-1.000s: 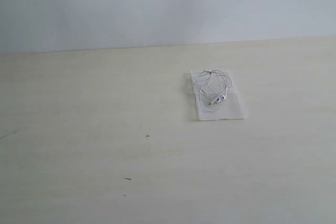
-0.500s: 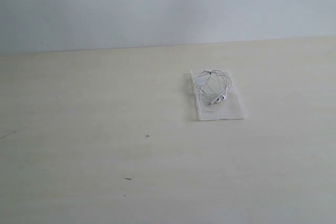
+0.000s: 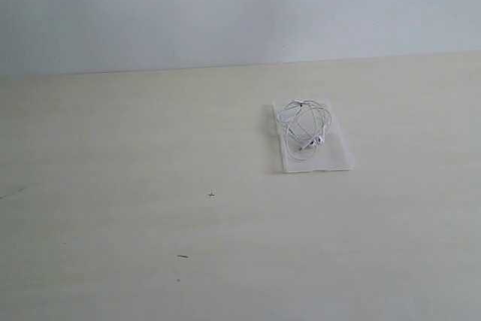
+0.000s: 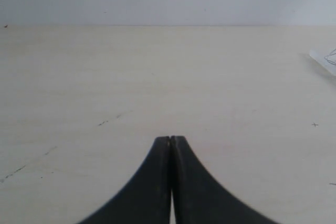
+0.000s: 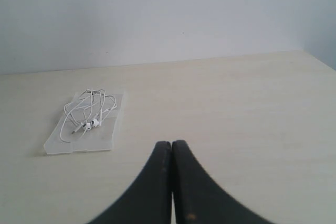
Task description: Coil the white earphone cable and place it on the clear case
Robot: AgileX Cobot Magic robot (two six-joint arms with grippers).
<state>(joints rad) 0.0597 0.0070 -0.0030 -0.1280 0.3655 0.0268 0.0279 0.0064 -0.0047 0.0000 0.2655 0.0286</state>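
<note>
Position: white earphone cable (image 3: 303, 127) lies in loose loops on the clear case (image 3: 334, 160) | Pincers: my left gripper (image 4: 171, 139) and right gripper (image 5: 171, 143) are both pinched together, empty, well apart from it | Handling: probably light, limp, springy; I'd pinch several bunched strands, not the earbuds (image 5: 92, 124).
</note>
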